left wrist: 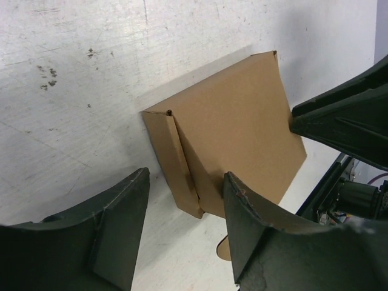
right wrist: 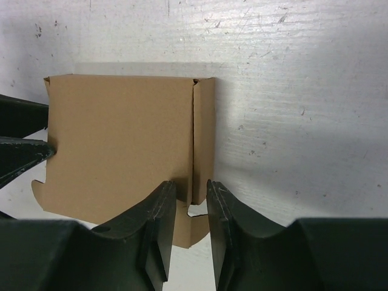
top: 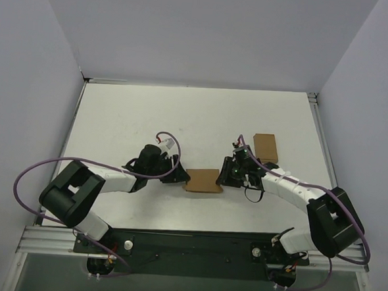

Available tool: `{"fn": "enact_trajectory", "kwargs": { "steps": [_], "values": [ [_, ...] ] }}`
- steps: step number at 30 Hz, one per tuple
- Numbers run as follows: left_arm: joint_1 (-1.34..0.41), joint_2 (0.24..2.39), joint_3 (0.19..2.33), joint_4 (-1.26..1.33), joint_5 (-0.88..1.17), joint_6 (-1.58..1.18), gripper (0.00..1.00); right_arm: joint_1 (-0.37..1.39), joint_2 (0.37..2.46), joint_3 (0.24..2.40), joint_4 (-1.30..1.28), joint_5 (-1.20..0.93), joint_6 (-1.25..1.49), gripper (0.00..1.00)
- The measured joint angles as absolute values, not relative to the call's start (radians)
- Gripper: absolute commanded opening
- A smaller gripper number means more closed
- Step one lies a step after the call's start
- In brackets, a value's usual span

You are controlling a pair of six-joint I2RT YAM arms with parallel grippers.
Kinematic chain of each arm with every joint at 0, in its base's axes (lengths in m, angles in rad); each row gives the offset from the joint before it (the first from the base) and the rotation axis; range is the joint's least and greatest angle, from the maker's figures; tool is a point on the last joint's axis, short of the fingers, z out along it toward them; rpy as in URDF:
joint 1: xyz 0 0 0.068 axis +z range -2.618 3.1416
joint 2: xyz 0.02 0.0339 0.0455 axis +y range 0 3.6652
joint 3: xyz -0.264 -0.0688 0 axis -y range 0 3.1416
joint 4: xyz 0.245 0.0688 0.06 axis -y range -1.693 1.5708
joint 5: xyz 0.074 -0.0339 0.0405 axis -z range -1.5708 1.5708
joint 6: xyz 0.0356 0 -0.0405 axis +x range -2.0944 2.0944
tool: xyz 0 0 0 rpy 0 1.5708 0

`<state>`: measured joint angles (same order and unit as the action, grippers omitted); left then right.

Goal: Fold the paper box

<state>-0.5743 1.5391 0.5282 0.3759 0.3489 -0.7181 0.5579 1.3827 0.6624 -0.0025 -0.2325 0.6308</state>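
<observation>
White table (top: 117, 114), nearly closed paper box (top: 202, 181), cardboard rectangle (top: 266, 147) apart.

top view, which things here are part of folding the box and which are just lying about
For the job: paper box; left gripper and right gripper, one at each end of it.
Lying about: plain cardboard piece, further back on the table, right side.

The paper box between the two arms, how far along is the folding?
Late. Done: the side walls of the paper box are up and the lid is folded over. In hand: the left gripper straddles one end, open; the right gripper brackets the flap's edge, grip unclear. Left: closing the lid's front flap, tucking tabs.
</observation>
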Motion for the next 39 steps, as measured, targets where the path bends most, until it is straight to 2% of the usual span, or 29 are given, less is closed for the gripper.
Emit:
{"fn": "enact_trajectory", "kwargs": {
  "steps": [3, 9, 14, 16, 17, 20, 32, 39],
  "values": [
    [-0.575, 1.554, 0.531, 0.401, 0.363, -0.715, 0.49, 0.559, 1.401, 0.662, 0.012, -0.236, 0.627, 0.23],
    [-0.575, 1.575, 0.539, 0.437, 0.381, -0.712, 0.43, 0.564, 1.42, 0.662, 0.028, -0.236, 0.627, 0.23],
    [-0.575, 1.576, 0.54, 0.445, 0.381, -0.712, 0.5, 0.564, 1.429, 0.662, 0.035, -0.235, 0.627, 0.23],
    [-0.575, 1.573, 0.54, 0.436, 0.373, -0.712, 0.55, 0.564, 1.434, 0.662, 0.037, -0.235, 0.627, 0.23],
    [-0.575, 1.57, 0.541, 0.428, 0.368, -0.712, 0.61, 0.564, 1.434, 0.662, 0.039, -0.235, 0.627, 0.23],
    [-0.576, 1.554, 0.541, 0.385, 0.347, -0.711, 0.64, 0.564, 1.435, 0.662, 0.043, -0.233, 0.627, 0.23],
    [-0.661, 1.384, 0.541, 0.249, 0.231, -0.725, 0.63, 0.572, 1.436, 0.662, 0.049, -0.224, 0.627, 0.22],
    [-0.669, 1.395, 0.541, 0.244, 0.227, -0.749, 0.6, 0.58, 1.436, 0.662, 0.051, -0.214, 0.628, 0.22]
  ]
}}
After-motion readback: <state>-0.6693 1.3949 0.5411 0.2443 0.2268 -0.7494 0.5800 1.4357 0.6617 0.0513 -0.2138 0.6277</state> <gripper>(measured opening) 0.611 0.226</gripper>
